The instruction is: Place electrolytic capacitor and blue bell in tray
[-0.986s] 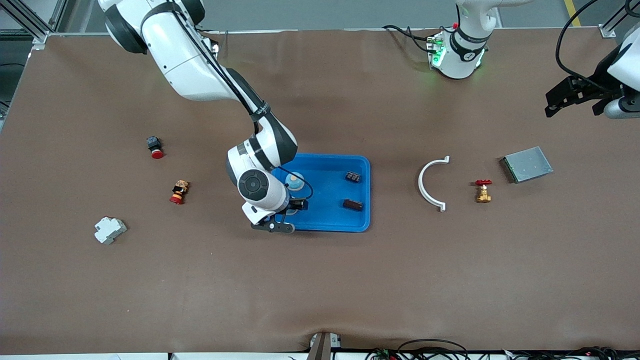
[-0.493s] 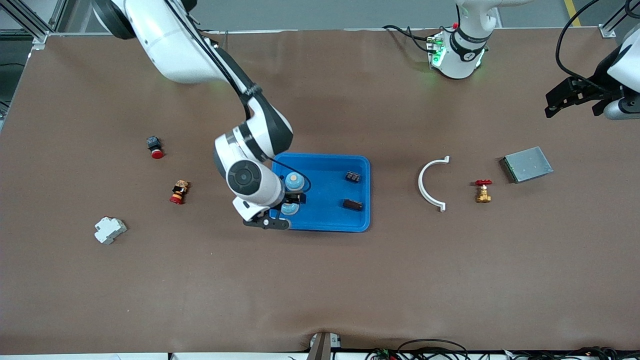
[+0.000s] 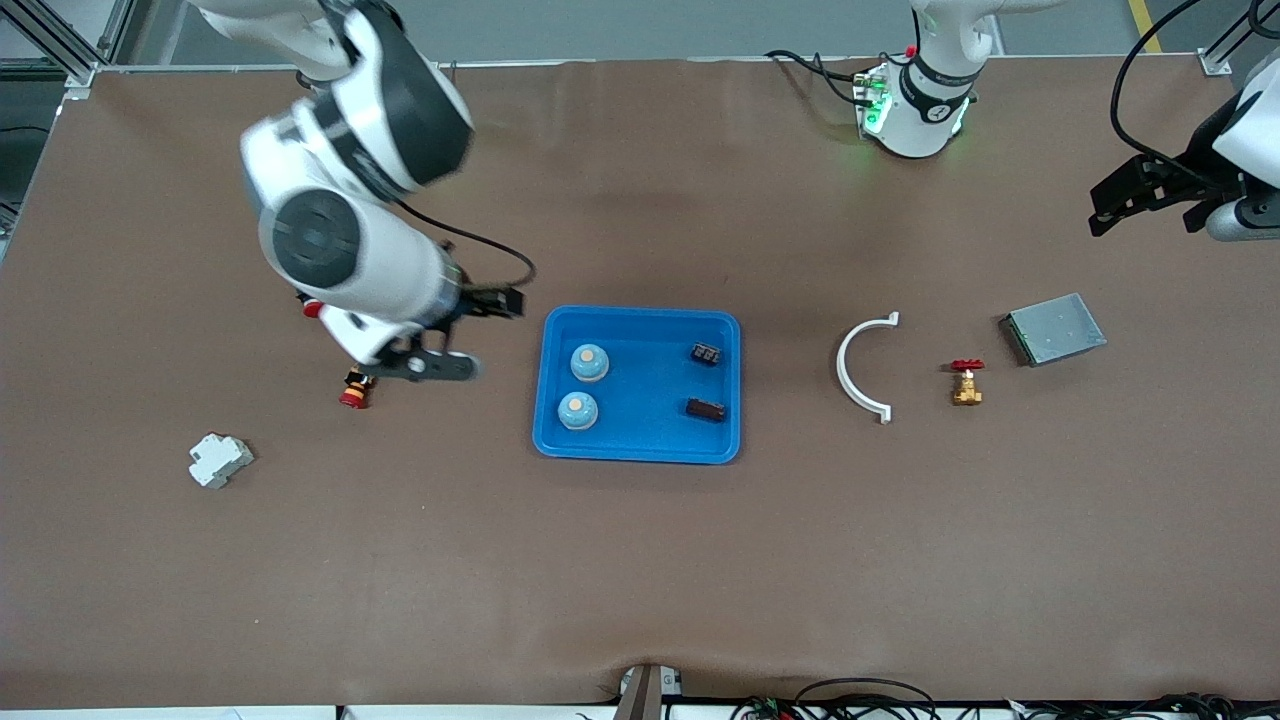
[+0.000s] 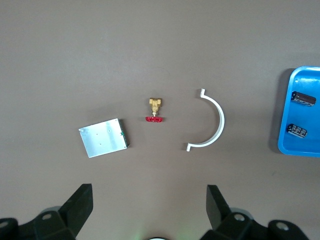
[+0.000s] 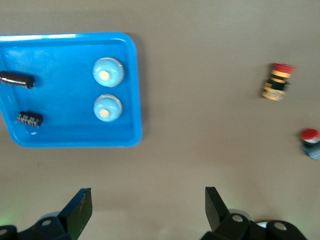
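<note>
The blue tray point(image 3: 650, 385) lies mid-table. In it stand two blue bells point(image 3: 590, 362) point(image 3: 578, 410) at the end toward the right arm. At its other end lie a brown electrolytic capacitor point(image 3: 706, 408) and a dark ribbed part point(image 3: 706, 353). The right wrist view shows the tray point(image 5: 65, 60), both bells point(image 5: 108, 72) point(image 5: 107, 107) and the capacitor point(image 5: 17, 79). My right gripper point(image 3: 462, 335) hangs open and empty over bare table beside the tray. My left gripper point(image 3: 1140, 200) waits open, high over the left arm's end of the table.
A white curved bracket point(image 3: 862, 368), a brass valve with a red handle point(image 3: 966, 382) and a grey metal box point(image 3: 1054, 328) lie toward the left arm's end. A red-yellow button point(image 3: 357, 388), a red-black button point(image 3: 312, 308) and a white breaker point(image 3: 219, 459) lie toward the right arm's end.
My right gripper has risen from the tray and swung toward the right arm's end, leaving the second blue bell standing in the tray. The left arm has not moved.
</note>
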You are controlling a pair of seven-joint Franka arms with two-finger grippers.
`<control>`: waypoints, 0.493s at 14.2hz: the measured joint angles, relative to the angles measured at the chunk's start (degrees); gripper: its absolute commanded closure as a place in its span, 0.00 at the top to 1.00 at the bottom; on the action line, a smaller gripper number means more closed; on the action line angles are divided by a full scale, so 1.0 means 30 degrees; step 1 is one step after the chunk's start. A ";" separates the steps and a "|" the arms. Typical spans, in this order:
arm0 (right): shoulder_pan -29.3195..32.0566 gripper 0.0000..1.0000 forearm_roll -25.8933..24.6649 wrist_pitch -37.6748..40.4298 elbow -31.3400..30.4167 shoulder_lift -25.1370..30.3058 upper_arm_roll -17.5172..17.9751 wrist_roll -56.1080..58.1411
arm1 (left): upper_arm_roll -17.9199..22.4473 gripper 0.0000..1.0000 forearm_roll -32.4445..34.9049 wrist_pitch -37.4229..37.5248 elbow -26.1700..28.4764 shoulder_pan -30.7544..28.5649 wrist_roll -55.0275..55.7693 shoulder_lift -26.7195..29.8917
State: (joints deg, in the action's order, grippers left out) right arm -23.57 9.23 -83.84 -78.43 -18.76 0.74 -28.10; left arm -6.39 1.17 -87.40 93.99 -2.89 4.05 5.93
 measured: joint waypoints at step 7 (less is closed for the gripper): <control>0.3560 1.00 -0.0371 0.0662 -0.4556 0.6323 -0.0173 0.4027 | -0.0004 1.00 0.0000 0.0000 0.0016 0.0018 0.0000 -0.0001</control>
State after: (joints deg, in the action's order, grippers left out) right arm -12.89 8.12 -81.86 -92.09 0.21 0.22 -16.02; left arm -6.40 1.17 -87.40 94.03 -2.84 4.05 5.93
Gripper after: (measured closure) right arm 0.000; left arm 0.000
